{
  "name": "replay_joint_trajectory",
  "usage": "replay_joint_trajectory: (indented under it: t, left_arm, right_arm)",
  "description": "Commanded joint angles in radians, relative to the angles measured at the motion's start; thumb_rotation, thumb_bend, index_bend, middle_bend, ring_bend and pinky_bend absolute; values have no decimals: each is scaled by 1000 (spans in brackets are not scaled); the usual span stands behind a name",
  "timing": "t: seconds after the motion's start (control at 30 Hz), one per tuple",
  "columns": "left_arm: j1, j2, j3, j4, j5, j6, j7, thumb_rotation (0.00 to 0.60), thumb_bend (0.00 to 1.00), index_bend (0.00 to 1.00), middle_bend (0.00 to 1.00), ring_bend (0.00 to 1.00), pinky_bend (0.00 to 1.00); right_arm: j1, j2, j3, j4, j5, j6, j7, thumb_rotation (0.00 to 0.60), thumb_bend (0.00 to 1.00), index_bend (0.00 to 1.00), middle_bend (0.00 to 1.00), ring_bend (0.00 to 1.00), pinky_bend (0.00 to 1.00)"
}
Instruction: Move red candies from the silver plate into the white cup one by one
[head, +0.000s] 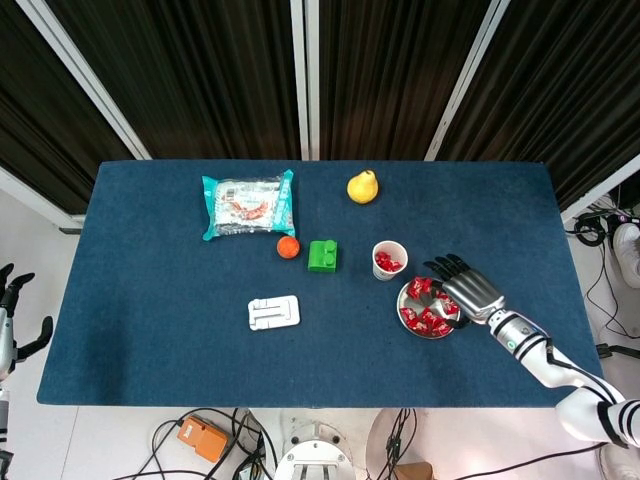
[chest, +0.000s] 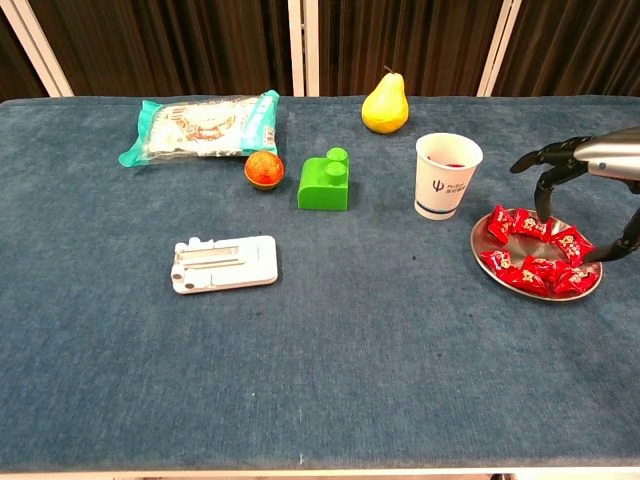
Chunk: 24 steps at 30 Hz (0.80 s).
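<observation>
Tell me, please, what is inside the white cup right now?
Red candies lie in the white cup, seen from the head view. How many cannot be told, since its wall hides the lower ones. The right hand is over the silver plate, not the cup.

I see a table (head: 150, 330) covered in dark blue cloth. Directly on it, toward the far side, lie a teal snack packet (head: 248, 204) and a yellow pear (head: 362, 187). Nearer the middle sit a small orange ball (head: 288, 247) and, just beside it, a green toy block (head: 322, 255). A white cup (head: 389, 260) stands right of the block, with a silver plate (chest: 484, 240) of red candies (chest: 535, 252) near it. A flat white holder (head: 274, 312) lies closer to me.
</observation>
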Motion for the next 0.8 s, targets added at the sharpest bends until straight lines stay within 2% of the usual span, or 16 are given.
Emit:
replay_joint_trajectory:
  t: [0.03, 0.3, 0.8]
  left_arm:
    - [0, 0, 0, 0, 1, 1, -1, 600, 347, 160, 0, 0, 0]
    - [1, 0, 0, 0, 0, 2, 0, 600, 347, 160, 0, 0, 0]
    - [1, 1, 0, 0, 0, 1, -3, 600, 346, 160, 0, 0, 0]
  right_arm:
    - [17, -22, -1, 25, -4, -33, 7, 600, 333, 485, 110, 58, 0]
    - [46, -59, -1, 65, -25, -70, 30, 600, 333, 493, 110, 58, 0]
    - [57, -61, -13, 59, -42, -85, 18, 600, 360, 524, 110, 58, 0]
